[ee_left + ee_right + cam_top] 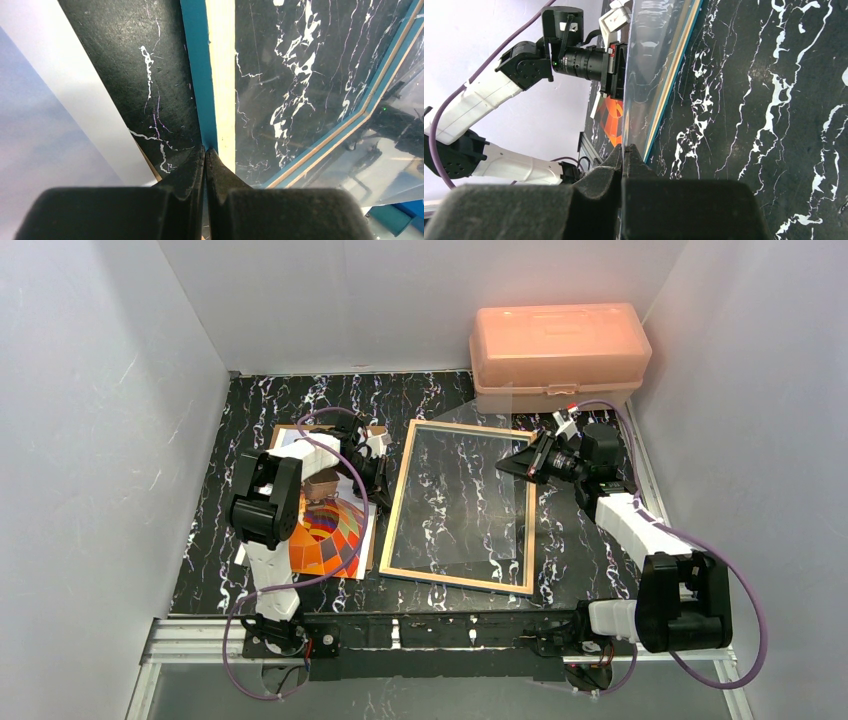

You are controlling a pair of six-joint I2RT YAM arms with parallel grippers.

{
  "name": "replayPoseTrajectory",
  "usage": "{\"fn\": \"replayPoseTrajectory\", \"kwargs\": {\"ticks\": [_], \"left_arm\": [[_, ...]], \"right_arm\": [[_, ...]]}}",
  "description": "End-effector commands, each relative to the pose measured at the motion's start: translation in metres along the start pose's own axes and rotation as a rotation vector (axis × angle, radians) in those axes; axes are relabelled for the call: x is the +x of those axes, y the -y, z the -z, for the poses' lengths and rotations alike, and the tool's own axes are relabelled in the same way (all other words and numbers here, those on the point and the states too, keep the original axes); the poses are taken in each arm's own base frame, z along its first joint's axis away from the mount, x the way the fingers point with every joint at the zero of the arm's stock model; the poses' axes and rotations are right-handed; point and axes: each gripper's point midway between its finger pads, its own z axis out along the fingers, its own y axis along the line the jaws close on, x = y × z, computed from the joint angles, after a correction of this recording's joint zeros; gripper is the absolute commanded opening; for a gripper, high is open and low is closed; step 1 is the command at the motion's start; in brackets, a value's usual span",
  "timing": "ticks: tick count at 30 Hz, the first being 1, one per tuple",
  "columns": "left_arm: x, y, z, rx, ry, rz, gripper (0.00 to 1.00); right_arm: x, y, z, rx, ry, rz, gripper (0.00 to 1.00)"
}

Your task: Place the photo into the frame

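Frame [398, 502] edge meets shut left jaws; right jaws pinch tilted pane [470, 490]

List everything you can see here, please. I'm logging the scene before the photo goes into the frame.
rectangular picture frame: one, blue front with light wood back edge, lying flat mid-table
clear glass pane: one, transparent, over the frame, one edge held
hot-air balloon paper photo: one, orange, red and blue on pale sky, left of the frame, partly under the left arm
brown backing board: one, brown, beneath the photo, only edges showing
pink plastic box: one, pink, far right by the back wall
marble-patterned table: one, black with white veins
left gripper: one, black, shut, tips at the frame's left edge
right gripper: one, black, shut on the pane
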Motion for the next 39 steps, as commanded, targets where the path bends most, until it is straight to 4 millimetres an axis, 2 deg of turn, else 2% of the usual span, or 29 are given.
{"fn": "replayPoseTrajectory", "kwargs": {"ticks": [1,19,38,39], "left_arm": [[-0.005,0.014,0.003,0.047,-0.002,-0.01,0.0],[-0.004,0.014,0.004,0.047,-0.001,-0.014,0.0],[-0.003,0.014,0.003,0.049,-0.003,-0.013,0.0],[-0.004,0.014,0.004,0.048,-0.002,-0.015,0.0]], "right_arm": [[0.01,-0.008,0.001,-0.014,-0.04,0.035,0.01],[0.02,0.025,0.002,0.127,-0.085,0.028,0.01],[0.018,0.031,-0.002,0.139,-0.073,0.005,0.01],[0.018,0.034,-0.002,0.154,-0.076,0.005,0.04]]}}
